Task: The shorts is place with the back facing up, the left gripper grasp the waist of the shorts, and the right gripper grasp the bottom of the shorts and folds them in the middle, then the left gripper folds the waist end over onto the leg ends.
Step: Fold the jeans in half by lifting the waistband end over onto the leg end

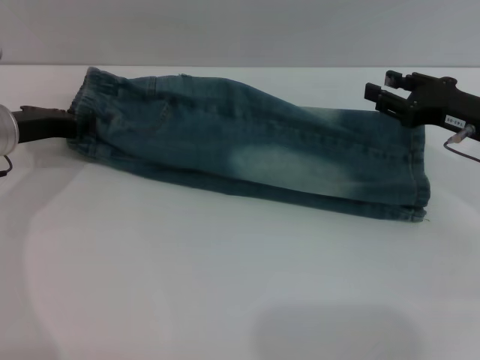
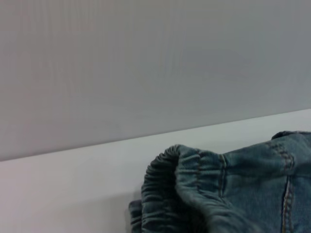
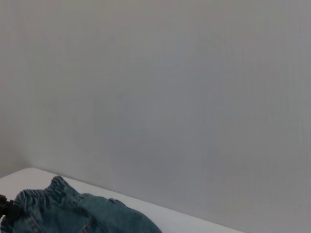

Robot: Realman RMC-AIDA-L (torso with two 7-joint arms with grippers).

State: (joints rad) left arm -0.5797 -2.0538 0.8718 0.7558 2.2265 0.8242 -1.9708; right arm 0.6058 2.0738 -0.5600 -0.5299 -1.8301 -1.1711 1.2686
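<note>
Blue denim shorts [image 1: 247,150] lie folded lengthwise on the white table [image 1: 225,292], elastic waist [image 1: 84,112] to the left and leg ends [image 1: 412,199] to the right. My left gripper [image 1: 72,125] comes in from the left edge and is closing on the waist, its tips hidden in the gathered fabric. The left wrist view shows that bunched waistband [image 2: 194,170] close up. At the far right, my right gripper [image 1: 382,85] hovers open just above and behind the leg ends, holding nothing. In the right wrist view the shorts [image 3: 73,211] sit low, far off.
A plain grey wall [image 1: 240,30] stands behind the table's far edge. Bare white tabletop stretches in front of the shorts toward me.
</note>
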